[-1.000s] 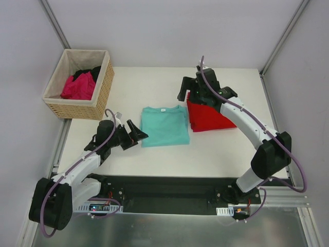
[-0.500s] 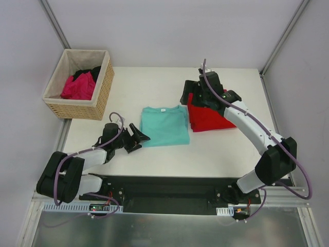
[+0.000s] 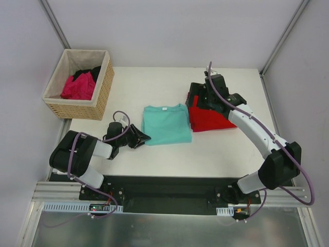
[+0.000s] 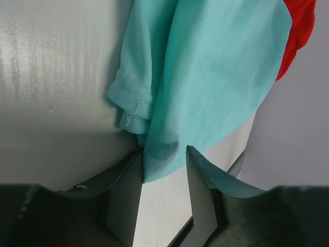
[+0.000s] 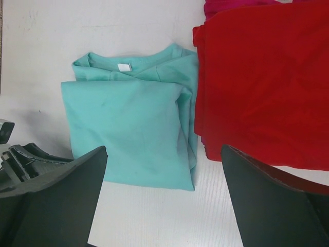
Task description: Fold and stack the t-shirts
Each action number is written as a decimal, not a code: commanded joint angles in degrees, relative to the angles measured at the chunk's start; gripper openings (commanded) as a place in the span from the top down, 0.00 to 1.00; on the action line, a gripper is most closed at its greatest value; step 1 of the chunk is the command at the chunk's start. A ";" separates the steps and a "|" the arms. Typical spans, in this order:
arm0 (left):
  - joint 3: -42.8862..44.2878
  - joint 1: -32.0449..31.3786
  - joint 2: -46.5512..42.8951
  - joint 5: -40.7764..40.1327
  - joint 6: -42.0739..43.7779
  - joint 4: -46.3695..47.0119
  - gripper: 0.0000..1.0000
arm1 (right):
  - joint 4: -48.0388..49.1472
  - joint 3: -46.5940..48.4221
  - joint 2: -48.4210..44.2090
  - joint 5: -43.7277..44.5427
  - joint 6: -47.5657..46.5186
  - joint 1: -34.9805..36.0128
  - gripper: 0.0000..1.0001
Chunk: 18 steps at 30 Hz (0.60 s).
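The left gripper (image 4: 163, 153) is sitting half-open around the near-left corner of the folded teal shirt (image 3: 164, 125), which is lying mid-table. The right gripper (image 5: 163, 149) is hanging wide open and empty over the red shirt (image 3: 212, 121), just beside the teal one toward the right edge.

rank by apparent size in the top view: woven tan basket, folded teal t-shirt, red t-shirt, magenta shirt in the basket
1. Largest: woven tan basket.
2. Then folded teal t-shirt and red t-shirt: about alike; the right arm hides part of the red one, so unranked.
3. Smallest: magenta shirt, bunched in the basket.
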 commanded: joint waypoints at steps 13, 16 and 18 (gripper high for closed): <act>-0.49 -0.69 3.39 -7.17 2.12 -4.02 1.00 | 1.06 -3.34 -5.81 -1.31 -1.62 -0.74 0.03; -0.94 -0.69 0.57 -8.67 2.73 -7.53 1.00 | 1.76 -3.87 -5.37 -2.01 -1.09 -0.65 0.03; -1.46 -0.69 -1.79 -9.64 3.00 -8.95 1.00 | 2.20 -4.22 -4.93 -2.36 -0.92 -0.74 0.03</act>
